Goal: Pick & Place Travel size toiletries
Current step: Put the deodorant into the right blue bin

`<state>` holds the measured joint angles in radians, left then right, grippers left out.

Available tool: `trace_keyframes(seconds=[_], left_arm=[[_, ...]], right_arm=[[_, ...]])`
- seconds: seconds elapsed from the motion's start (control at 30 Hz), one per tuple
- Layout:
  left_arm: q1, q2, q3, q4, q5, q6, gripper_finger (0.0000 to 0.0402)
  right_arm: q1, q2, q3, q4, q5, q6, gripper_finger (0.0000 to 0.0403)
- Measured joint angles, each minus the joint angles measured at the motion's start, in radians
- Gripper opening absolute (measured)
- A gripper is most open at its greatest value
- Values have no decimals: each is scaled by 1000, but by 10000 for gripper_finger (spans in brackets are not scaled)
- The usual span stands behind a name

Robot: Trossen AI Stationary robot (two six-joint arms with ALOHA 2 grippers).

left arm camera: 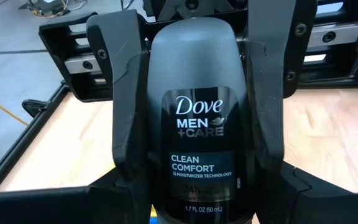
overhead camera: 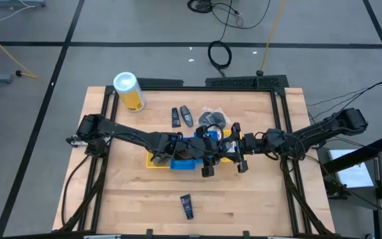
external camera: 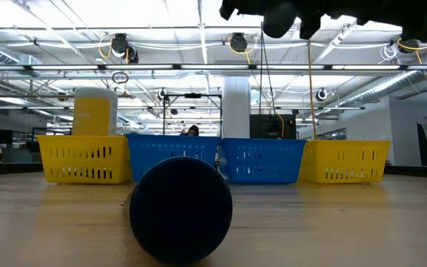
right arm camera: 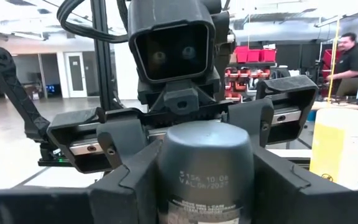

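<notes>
The held bottle is a dark Dove Men+Care stick. It stands between the fingers of the left gripper, which press against both its flanks, so this gripper is clamped on it. The label faces the left wrist camera.

The right gripper meets it head-on from the other side and reaches around the bottle's flat end, where a stamped date code shows. It has closed on the bottle too. Both grippers are up in the air over the middle of the table, above the bins.

Counted from above:
- one bottle held between the grippers
- two dark mini bottles lying side by side behind the bins
- one clear packet with dark round contents, just beside that pair
- one more dark bottle alone near the table's front edge — the low view sees it end-on as a big dark disc
- one yellow canister with a white lid at the back left

The low view shows four bins in a row — a yellow bin at each end and two blue bins between them. From above the arms cover most of them.

A person is in the room beyond, seen from the right wrist.
</notes>
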<state>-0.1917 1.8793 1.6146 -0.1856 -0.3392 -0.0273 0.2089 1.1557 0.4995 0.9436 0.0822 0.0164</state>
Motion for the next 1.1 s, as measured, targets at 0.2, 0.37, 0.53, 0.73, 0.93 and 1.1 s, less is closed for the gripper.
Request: trace_keyframes(seconds=[0.2,0.37,0.53,0.73,0.93,1.1], left_arm=[[1,0,0,2,-2,14,195],[1,0,0,1,-2,13,216],[2,0,0,-3,-11,6,296],[3,0,1,-35,-15,6,328],[1,-15,1,-127,-36,-8,315],[0,-44,1,-235,-52,-39,305]], right_arm=[[1,0,0,1,0,-7,178],[1,0,0,0,-2,-5,178],[2,0,0,-3,-10,-4,178],[3,-1,0,-3,-10,-5,178],[0,-1,0,2,-3,-15,178],[-18,-2,0,-5,-2,-12,178]])
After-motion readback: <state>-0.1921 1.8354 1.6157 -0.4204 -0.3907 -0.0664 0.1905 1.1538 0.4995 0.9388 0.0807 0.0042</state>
